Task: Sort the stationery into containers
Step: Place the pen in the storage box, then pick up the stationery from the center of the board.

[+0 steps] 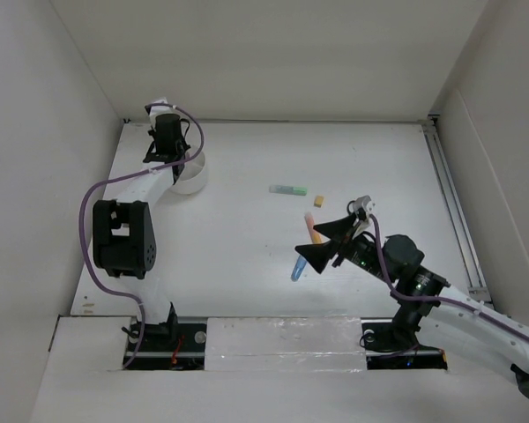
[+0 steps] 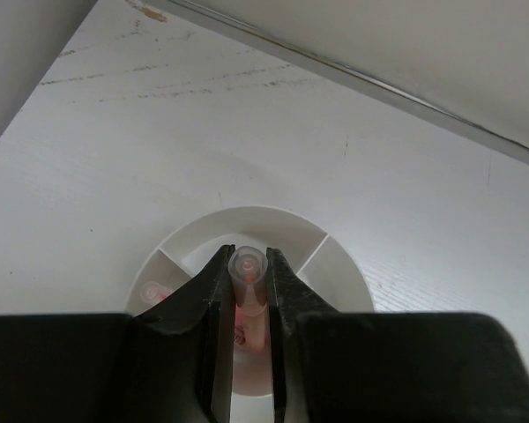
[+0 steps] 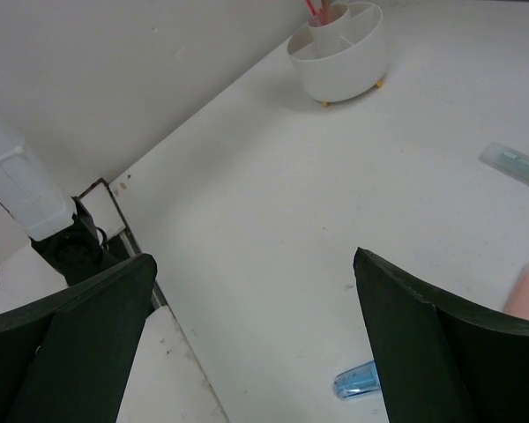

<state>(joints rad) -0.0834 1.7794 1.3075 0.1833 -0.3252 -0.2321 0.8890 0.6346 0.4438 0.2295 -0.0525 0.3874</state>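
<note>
Left pincer [image 2: 248, 254]: clenched on pink pen [image 2: 249, 295], bottom centre of wrist view. Pen seen end-on, long axis running down over centre of round white tub [image 2: 247, 218].
Right pincer [image 3: 253, 260]: jaws wide, holding nothing, above surface [image 3: 273, 176].
Blue marker [image 3: 357, 381]: lying flat, lower right of frame, beside finger.
Pale green bar [image 3: 516, 164]: flat at right edge; markings too small to read.

right gripper [image 3: 252, 260]: jaws wide apart, above the tabletop [image 3: 273, 194]
tub [image 3: 339, 66]: white, round, with dividers, on small yellow feet, near the tabletop edge along the wall
red pens [image 3: 315, 11]: upright in one compartment of the tub
green bar [image 3: 514, 165]: flat, well apart from the tub
pink pen [image 3: 525, 295]: flat, just beside the right finger
blue marker [image 3: 357, 381]: flat, partly hidden behind that finger
</note>
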